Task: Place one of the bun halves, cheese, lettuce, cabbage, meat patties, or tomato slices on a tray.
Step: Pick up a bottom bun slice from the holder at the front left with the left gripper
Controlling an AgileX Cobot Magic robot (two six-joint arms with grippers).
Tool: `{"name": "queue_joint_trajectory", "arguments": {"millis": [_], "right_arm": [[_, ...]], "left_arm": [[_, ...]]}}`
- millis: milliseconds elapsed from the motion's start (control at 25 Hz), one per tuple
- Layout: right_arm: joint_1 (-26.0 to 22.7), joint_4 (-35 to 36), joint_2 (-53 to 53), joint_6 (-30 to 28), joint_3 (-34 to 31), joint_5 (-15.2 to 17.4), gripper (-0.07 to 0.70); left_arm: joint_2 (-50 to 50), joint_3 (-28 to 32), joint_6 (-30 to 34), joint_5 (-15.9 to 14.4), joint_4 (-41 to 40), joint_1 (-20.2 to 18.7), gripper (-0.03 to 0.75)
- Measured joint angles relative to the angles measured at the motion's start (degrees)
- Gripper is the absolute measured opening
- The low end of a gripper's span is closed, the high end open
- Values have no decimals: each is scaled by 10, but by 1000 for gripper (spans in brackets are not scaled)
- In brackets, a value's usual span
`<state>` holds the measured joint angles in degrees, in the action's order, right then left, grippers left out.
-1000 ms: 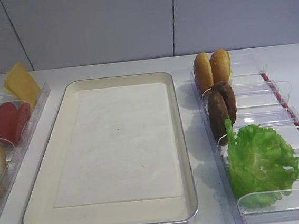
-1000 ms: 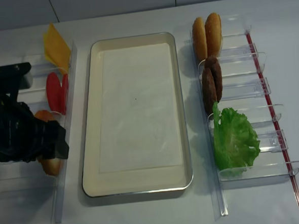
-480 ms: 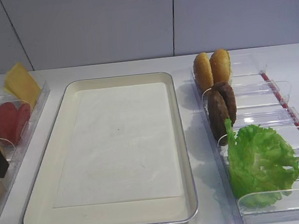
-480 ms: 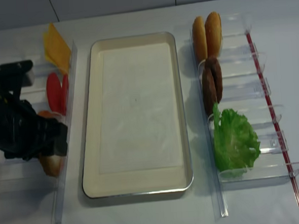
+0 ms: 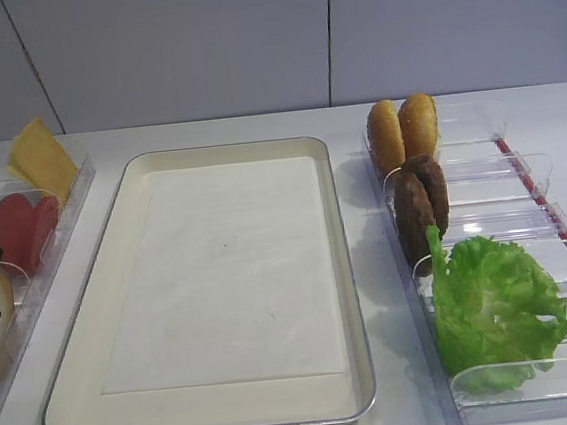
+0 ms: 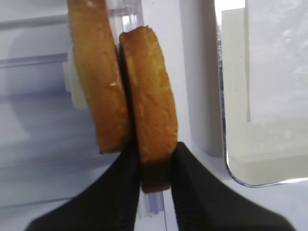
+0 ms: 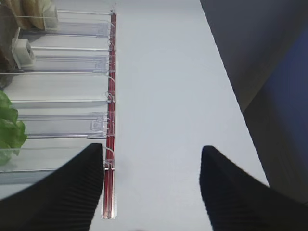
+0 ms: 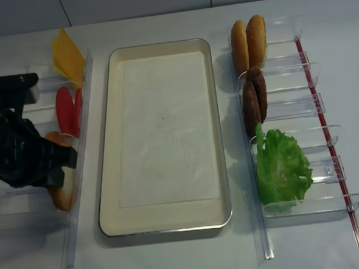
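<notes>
Pinching one of the bun halves [image 6: 150, 115] between my left gripper [image 6: 153, 166] fingers, I have the jaws closed tight on its lower edge, low in the left wrist view. It stands on edge in its clear rack [image 6: 38, 48] at the left of the overhead view, pressed against a second bun half [image 6: 98, 82], so gripping the thin edge is, I judge, the only way in. Its rim is toasted golden-brown, its faces hidden edge-on. To the right lies the tray [image 8: 109, 175], cream with a white liner, nothing on it yet. My right gripper [image 7: 151, 187] hangs wide open over bare table beside the far rack, holding nothing
</notes>
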<state>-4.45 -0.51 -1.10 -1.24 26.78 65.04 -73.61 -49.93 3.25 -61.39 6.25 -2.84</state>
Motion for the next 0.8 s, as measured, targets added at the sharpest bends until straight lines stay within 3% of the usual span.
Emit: {"name": "queue_joint_trajectory", "arguments": {"millis": [160, 520, 800], "right_arm": [[0, 0, 0, 0, 0, 0, 432], [0, 0, 0, 1, 0, 0, 432], [0, -1, 0, 1, 0, 0, 432]], "left_arm": [[-1, -7, -8, -9, -5, 0, 132], [-8, -71, -10, -86, -11, 0, 129], [9, -89, -7, -91, 8, 0, 123]]}}
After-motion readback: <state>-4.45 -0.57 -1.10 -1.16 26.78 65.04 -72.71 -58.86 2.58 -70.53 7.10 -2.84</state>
